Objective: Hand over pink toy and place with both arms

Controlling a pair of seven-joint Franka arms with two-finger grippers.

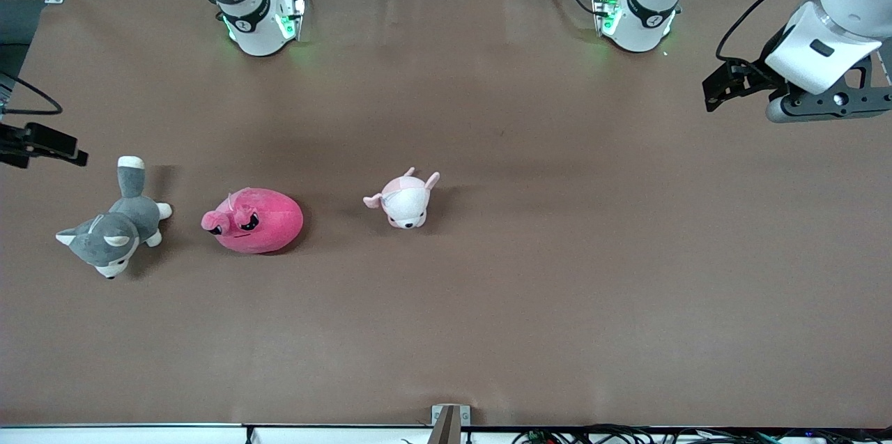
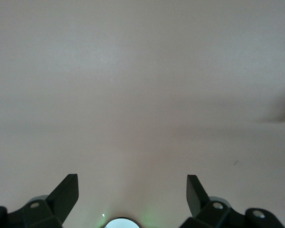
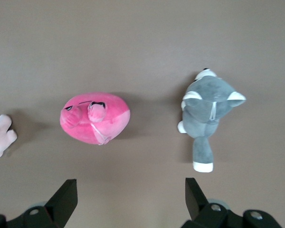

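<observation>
Three toys lie in a row on the table [image 1: 557, 291], toward the right arm's end. The pink toy [image 1: 254, 221] sits between the dog plush [image 1: 115, 228] and the small animal plush [image 1: 404, 200], apart from both. The dog plush lies nearest that end of the table.

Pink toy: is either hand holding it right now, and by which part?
Nothing is held. The pink toy lies free on the table. Both the right hand and left hand are open and empty.
</observation>
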